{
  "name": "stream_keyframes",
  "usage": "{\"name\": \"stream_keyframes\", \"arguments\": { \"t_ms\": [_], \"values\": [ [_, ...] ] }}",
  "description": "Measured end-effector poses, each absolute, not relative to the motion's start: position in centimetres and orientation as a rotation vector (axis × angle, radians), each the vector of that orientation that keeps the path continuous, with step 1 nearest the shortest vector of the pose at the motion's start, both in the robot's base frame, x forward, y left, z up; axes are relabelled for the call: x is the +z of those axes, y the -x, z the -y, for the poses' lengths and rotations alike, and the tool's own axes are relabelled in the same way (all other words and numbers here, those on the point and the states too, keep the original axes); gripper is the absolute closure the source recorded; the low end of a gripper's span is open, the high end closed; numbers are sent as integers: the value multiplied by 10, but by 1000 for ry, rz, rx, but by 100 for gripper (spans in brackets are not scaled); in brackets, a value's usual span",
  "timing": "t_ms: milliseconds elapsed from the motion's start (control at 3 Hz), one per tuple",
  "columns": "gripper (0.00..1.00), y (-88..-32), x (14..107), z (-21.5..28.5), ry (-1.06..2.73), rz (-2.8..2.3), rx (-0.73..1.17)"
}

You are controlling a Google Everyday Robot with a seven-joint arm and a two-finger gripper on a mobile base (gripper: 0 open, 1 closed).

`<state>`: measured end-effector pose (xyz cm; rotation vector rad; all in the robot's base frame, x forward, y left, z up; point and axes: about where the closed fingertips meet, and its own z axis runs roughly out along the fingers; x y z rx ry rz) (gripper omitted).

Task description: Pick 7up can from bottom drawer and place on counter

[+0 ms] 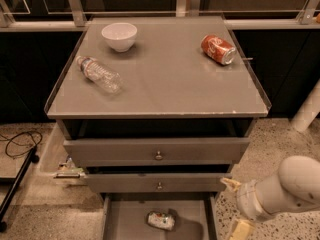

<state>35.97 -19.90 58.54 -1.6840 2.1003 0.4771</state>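
Observation:
The 7up can (161,220) lies on its side on the floor of the open bottom drawer (125,221), near its middle. It is pale silver-white with green and red marks. My gripper (235,209) is at the lower right, beside the drawer's right wall and to the right of the can, apart from it. One pale fingertip (229,183) points up near the middle drawer's right corner; another (241,230) hangs lower. The white arm (285,186) comes in from the right edge. The counter (165,79) is the grey cabinet top above.
On the counter lie an orange-red soda can (218,49) at the back right, a white bowl (119,36) at the back left and a clear plastic bottle (99,74) on its side. Two knobbed drawers (158,155) sit above the bottom one. A cable (17,144) lies on the floor at the left.

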Motion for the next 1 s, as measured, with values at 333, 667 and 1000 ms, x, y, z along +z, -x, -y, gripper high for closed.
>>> {"name": "stream_keyframes", "arguments": {
  "t_ms": [333, 667, 1000],
  "values": [
    [0, -367, 524, 194, 1656, -2083, 496],
    [0, -371, 476, 192, 1628, -2032, 523],
    [0, -374, 430, 191, 1607, -1991, 572]
  ]
}}
